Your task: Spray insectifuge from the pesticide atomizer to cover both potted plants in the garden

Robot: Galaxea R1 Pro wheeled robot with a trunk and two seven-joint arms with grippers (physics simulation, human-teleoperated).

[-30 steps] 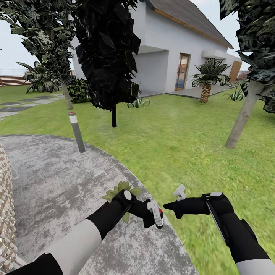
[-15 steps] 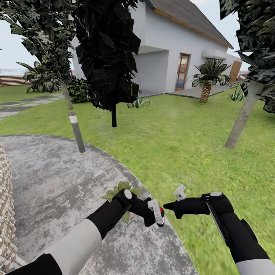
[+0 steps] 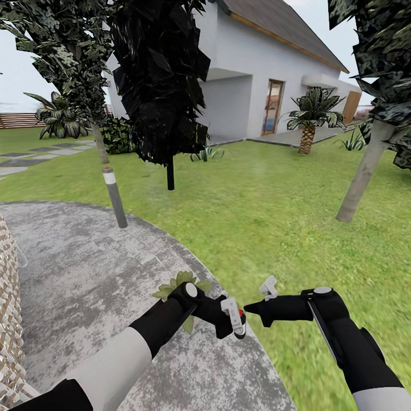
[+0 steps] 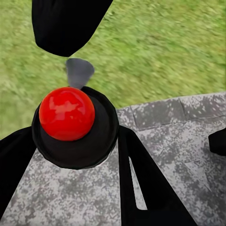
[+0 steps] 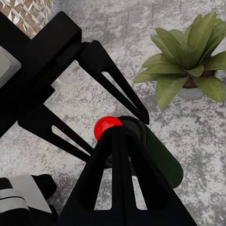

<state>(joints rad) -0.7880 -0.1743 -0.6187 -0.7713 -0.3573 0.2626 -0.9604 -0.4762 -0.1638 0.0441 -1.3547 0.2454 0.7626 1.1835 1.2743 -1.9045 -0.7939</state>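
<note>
Left gripper (image 3: 238, 325) clamping the slim dark-green pesticide atomizer (image 5: 157, 155), right gripper (image 3: 251, 309) pinched closed beside it; spiky potted plant (image 5: 188, 61) sitting in pale pot on mottled patio (image 3: 85, 274).

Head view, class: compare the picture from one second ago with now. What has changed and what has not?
The left gripper, closed around the pesticide atomizer, drifted slightly toward the right gripper, narrowing the gap. Nothing was grasped or released. The right gripper, potted plant, patio and lawn stayed as they were.

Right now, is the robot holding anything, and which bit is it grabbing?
Yes. The left gripper holds the pesticide atomizer, its fingers clamped on either side of the head just below the red spot. The right gripper holds nothing.
</note>
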